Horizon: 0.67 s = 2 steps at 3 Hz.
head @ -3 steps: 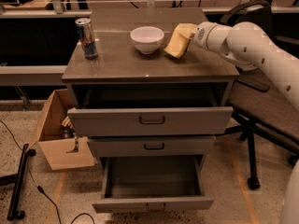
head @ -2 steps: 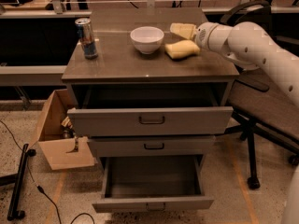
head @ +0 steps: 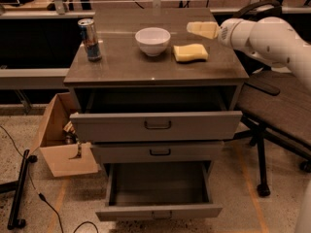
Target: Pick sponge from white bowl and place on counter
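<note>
Gripper above bare counter, bowl leftward

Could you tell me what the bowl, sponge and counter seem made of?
Small round white bowl: probably glazed ceramic, smooth with faint sheen. Pale yellow wavy-sided sponge: matte soft foam, seemingly. Grey-brown counter: glossy, perhaps laminate; it shows reflections. The hand hovers above the sponge.

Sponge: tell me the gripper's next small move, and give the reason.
Probably draw the gripper up and back, away from the cabinet. The sponge lies flat on the counter, just right of the white bowl and outside it, and the gripper hangs above the sponge, apart from it. The placing looks done.
</note>
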Tool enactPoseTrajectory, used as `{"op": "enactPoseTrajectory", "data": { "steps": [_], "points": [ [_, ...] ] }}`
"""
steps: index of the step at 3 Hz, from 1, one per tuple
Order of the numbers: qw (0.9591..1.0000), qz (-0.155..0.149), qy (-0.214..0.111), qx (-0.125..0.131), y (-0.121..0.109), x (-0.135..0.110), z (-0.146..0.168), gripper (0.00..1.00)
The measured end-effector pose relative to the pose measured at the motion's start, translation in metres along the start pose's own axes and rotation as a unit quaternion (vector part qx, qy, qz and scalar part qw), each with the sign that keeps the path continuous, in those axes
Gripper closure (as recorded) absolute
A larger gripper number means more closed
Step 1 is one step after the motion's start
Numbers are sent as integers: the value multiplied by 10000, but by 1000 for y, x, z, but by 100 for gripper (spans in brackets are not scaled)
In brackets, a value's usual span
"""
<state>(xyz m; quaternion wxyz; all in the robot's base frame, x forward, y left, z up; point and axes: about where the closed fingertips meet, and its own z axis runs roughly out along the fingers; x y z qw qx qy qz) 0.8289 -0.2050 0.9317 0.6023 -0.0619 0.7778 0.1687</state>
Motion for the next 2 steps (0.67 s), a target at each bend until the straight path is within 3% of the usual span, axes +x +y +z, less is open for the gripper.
{"op": "enactPoseTrajectory", "data": {
  "steps": [1,2],
  "points": [
    [9977,-323,-40,594,-40,-12,-24,0],
    [9962,-388,-18,781,-58,-12,-33,0]
  ]
}}
